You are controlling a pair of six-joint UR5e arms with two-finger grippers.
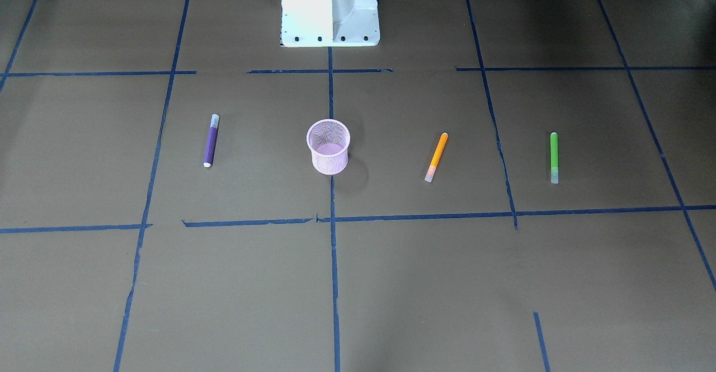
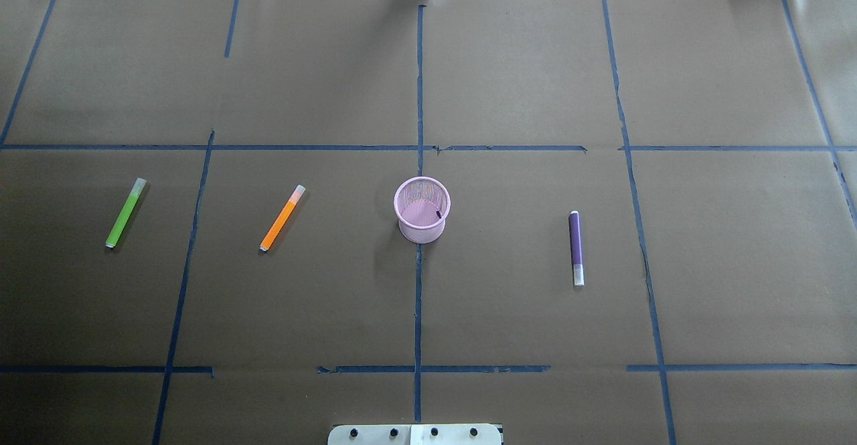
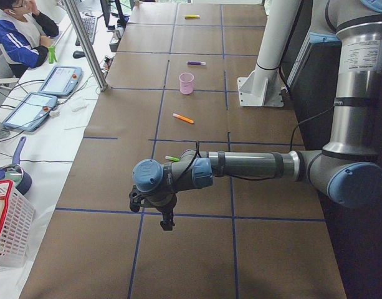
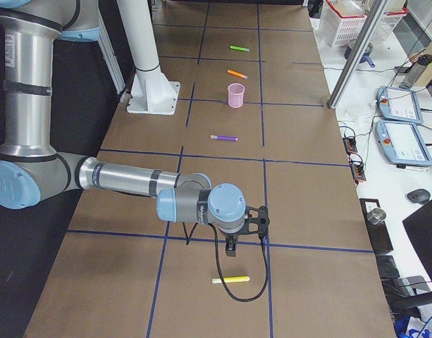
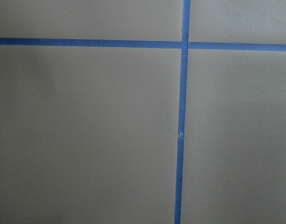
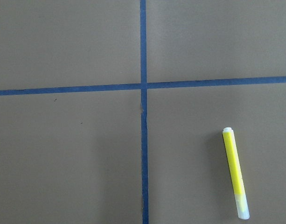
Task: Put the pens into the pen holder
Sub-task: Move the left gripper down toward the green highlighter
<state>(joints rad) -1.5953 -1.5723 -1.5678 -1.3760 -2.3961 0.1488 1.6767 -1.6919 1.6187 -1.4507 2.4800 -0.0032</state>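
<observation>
At the middle of the counter [image 2: 535,63] a pink mesh pen holder [image 2: 422,232] stands upright on the long strip of blue tape [image 2: 418,311], with no pen in it. All four pens lie flat on the brown paper, well apart from it and from one another. The purple pen [image 2: 576,247] is on the robot's right side, the orange pen [image 2: 282,219] on its left, and the green pen [image 2: 126,212] farther out the same way. Both arms are stretched low and far out toward the counter's two ends. The left claw [image 3: 167,223] points down above the paper beyond the green pen, holding none of the pens. The right claw [image 4: 230,248] points down close by a yellow pen [image 6: 235,173], which lies flat beside a crossing of tape lines. Both claws are wide open.
</observation>
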